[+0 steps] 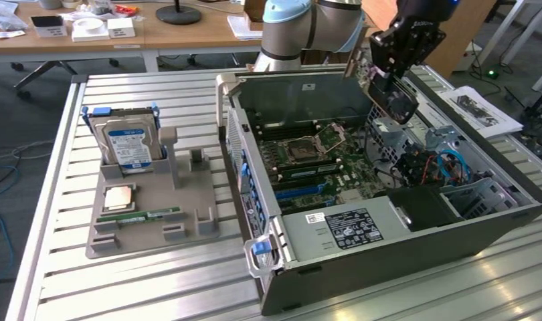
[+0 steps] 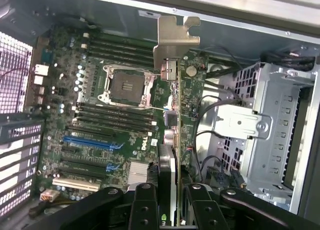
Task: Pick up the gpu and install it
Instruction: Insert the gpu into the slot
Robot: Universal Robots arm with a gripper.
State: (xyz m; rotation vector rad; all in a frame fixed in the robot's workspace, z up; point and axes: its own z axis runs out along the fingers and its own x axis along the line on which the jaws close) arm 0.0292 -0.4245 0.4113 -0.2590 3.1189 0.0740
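My gripper (image 1: 389, 72) hangs over the open computer case (image 1: 485, 227), shut on the gpu (image 1: 393, 99). The gpu is a thin dark card with a silvery metal bracket, held tilted above the case's far side. In the wrist view the gpu (image 2: 174, 135) runs edge-on away from my gripper (image 2: 172, 207), with one of the black fingers (image 2: 144, 207) on each side of it. Its bracket (image 2: 175, 39) points toward the case's rear wall. Beneath it lies the green motherboard (image 2: 95, 155) with its blue slots (image 2: 92, 144); the card is clear of the board.
A grey parts holder (image 1: 150, 214) stands on the slatted table at the exterior view's left, carrying an upright hard drive (image 1: 128, 144), a green memory stick (image 1: 142, 217) and a small copper-coloured chip (image 1: 119, 196). A drive cage and cables (image 1: 436, 164) fill the case's right part.
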